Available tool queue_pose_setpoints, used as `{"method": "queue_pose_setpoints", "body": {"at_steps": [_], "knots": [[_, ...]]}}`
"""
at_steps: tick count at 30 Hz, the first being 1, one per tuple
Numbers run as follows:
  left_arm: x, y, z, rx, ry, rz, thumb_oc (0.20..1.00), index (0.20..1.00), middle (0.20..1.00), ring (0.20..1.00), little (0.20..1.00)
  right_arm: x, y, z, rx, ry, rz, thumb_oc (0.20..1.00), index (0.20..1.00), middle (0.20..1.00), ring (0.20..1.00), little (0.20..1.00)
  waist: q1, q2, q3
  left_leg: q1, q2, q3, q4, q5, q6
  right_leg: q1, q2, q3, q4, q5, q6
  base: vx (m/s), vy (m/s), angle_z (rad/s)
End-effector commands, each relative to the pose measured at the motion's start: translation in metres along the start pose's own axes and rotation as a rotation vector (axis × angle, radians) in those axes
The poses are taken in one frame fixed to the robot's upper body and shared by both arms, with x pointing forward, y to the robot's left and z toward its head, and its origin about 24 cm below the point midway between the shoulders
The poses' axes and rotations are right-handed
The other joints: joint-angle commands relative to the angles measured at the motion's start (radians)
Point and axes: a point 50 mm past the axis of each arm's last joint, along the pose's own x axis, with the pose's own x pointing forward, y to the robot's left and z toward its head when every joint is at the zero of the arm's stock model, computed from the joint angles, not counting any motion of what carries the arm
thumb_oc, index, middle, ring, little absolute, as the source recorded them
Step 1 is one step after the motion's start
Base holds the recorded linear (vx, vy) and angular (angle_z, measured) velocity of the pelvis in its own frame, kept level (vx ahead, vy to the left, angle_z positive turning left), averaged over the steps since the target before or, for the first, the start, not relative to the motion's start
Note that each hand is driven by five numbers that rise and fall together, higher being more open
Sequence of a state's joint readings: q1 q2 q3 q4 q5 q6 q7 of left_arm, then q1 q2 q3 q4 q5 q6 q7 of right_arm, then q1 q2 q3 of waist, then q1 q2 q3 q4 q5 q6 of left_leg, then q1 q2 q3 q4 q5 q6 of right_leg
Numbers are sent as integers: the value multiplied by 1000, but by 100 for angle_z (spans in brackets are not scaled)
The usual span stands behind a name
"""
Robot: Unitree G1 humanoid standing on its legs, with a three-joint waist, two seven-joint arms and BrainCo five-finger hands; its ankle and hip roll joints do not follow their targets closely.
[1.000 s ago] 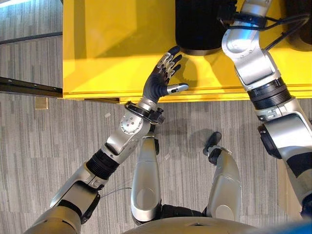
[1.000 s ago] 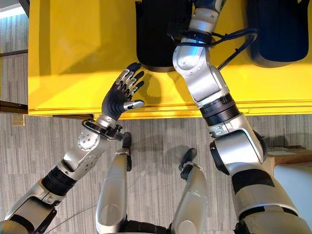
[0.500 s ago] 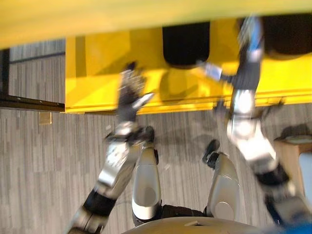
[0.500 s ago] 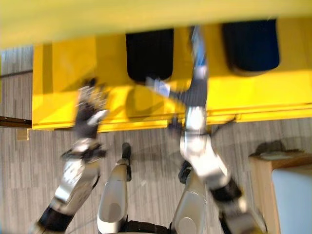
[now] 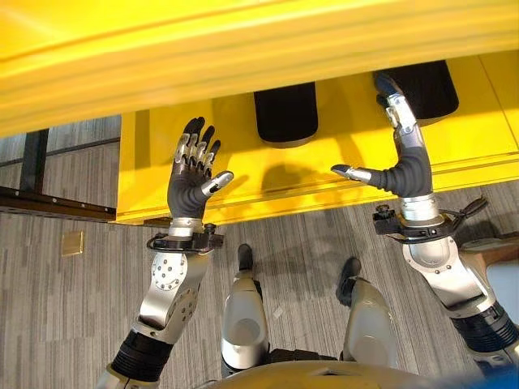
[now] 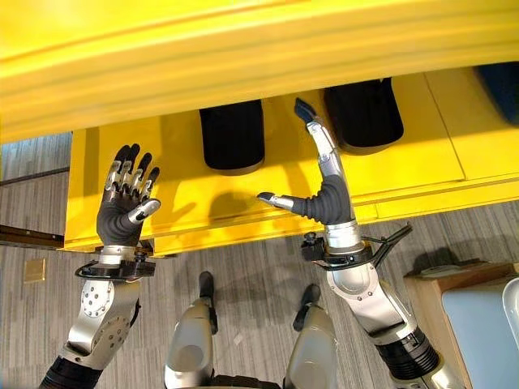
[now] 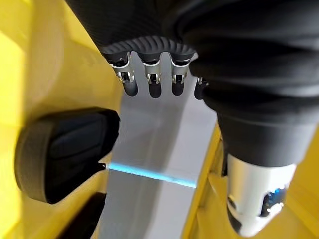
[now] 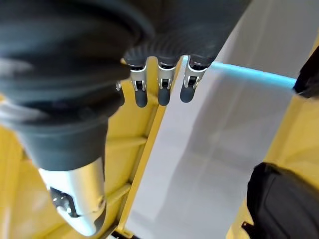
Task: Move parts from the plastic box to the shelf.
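A yellow shelf (image 5: 243, 174) stands before me, its upper board (image 5: 243, 57) crossing the top of the eye views. Two black rounded parts (image 5: 285, 113) (image 5: 422, 85) rest on the lower level, and a third dark one (image 6: 501, 81) lies at the far right. My left hand (image 5: 188, 182) is raised open over the shelf's front left, holding nothing. My right hand (image 5: 405, 170) is raised open at the front edge, between the two black parts and touching neither. Straight fingers (image 7: 149, 82) show in the left wrist view, with a black part (image 7: 65, 149) past them. The right wrist view shows straight fingers (image 8: 159, 84) too.
A wooden stand (image 6: 434, 288) with a pale box (image 6: 486, 324) on it sits low on the right. A dark rail (image 5: 49, 203) runs along the grey carpet at the left, beside the shelf's end.
The camera has tilted, bringing the upper board into view. My right hand has drawn back from deep in the shelf to its front edge, and my left hand has shifted left.
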State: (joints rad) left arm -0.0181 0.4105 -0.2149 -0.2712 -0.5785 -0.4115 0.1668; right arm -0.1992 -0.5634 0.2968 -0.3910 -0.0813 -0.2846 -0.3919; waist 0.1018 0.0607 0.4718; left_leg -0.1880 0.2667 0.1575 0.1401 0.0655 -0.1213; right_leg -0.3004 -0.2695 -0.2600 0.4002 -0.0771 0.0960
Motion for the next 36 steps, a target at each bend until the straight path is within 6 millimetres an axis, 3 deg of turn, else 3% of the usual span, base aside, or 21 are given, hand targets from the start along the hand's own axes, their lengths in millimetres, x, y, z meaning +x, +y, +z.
{"method": "queue_pose_setpoints", "body": {"at_steps": [1, 5, 15, 19, 22, 26, 36], "knots": [[4, -8, 24, 22, -111, -120, 1000, 1000, 1000, 1000, 1000, 12, -3, 18, 86, -100, -28, 1000, 1000, 1000, 1000, 1000, 8, -46, 4, 51, 24, 33, 78, -62, 12, 163, -45, 2, -138, 52, 74, 24, -15, 4], [-5, -3, 24, 81, -78, -148, 1000, 1000, 1000, 1000, 1000, -3, -4, 6, 103, 9, -19, 1000, 1000, 1000, 1000, 1000, 3, -55, -25, 90, 26, 44, 41, -54, 10, 204, -43, 2, -179, 59, 80, 5, -3, 1], [-35, 24, 14, 150, 101, -172, 1000, 1000, 1000, 1000, 1000, -46, -26, -37, 69, 341, -83, 1000, 1000, 1000, 1000, 1000, 4, -59, -97, 154, 38, 51, -28, -19, 0, 271, -42, -12, -226, 67, 83, -3, 5, -2], [-28, 19, 6, 135, 136, -218, 1000, 1000, 1000, 1000, 1000, -51, -28, -48, 144, 409, -138, 1000, 1000, 1000, 1000, 1000, 6, -59, -126, 172, 19, 32, -40, -12, 7, 297, -49, -28, -230, 72, 91, -32, 0, 9], [-10, 2, -5, 135, 109, -230, 1000, 1000, 1000, 1000, 1000, -48, -13, -58, 208, 463, -192, 1000, 1000, 1000, 1000, 1000, 7, -59, -176, 228, 2, 11, -72, -5, 16, 353, -54, -44, -257, 89, 96, 58, -3, 26], [1, -2, -6, 122, 99, -194, 1000, 1000, 1000, 1000, 1000, -48, -10, -61, 218, 504, -214, 1000, 1000, 1000, 1000, 1000, 3, -59, -211, 262, -8, 7, -97, -7, 15, 378, -54, -39, -277, 95, 101, 50, 24, 5], [13, -10, -15, 158, 190, -223, 1000, 1000, 1000, 1000, 1000, -63, -8, -83, 314, 724, -293, 1000, 1000, 1000, 1000, 1000, -14, -72, -230, 294, -15, 26, -72, -35, 14, 412, -55, -31, -285, 90, 106, 23, 49, -1]]}}
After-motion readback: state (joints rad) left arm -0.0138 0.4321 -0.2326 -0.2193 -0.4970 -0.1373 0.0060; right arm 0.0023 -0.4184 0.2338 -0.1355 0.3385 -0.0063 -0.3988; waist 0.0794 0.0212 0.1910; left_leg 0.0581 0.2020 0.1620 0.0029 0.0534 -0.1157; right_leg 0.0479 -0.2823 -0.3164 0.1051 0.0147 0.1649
